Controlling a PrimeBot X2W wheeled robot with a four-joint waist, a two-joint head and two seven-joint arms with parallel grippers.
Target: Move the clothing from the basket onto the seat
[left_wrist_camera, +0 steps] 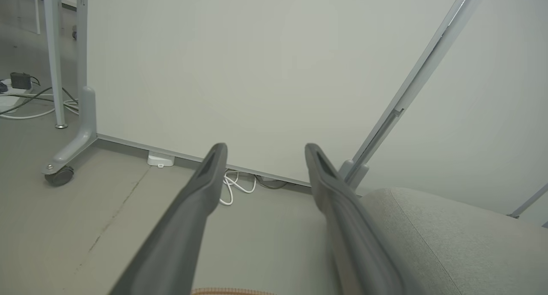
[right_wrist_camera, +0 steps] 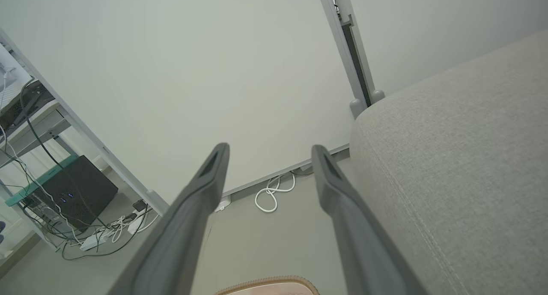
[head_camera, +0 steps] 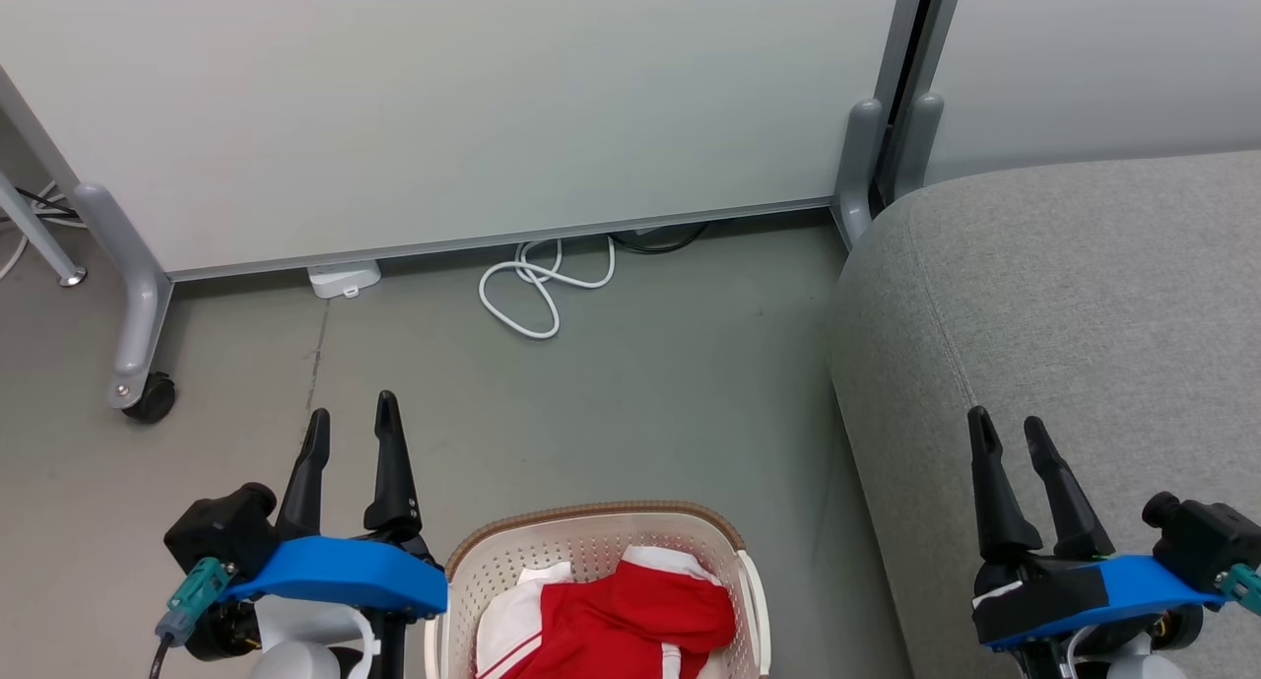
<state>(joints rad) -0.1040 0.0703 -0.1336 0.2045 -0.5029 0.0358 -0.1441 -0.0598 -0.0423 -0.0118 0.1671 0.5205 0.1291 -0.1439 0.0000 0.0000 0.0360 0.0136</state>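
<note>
Red clothing (head_camera: 630, 610) is seen in the basket (head_camera: 591, 514) — just right of the left gripper (head_camera: 352, 408), well left of the right gripper (head_camera: 1005, 419); both jaws are spread, empty.

Bright red clothing (head_camera: 640, 615) with white panels and white-striped trim. The basket (head_camera: 591, 546) is cream-white, dotted all over with perforations, brown woven-look rim on top. The seat (head_camera: 1064, 295) is plain light grey fabric. The floor (head_camera: 670, 393) is dull grey, the cable (head_camera: 540, 285) white.
</note>
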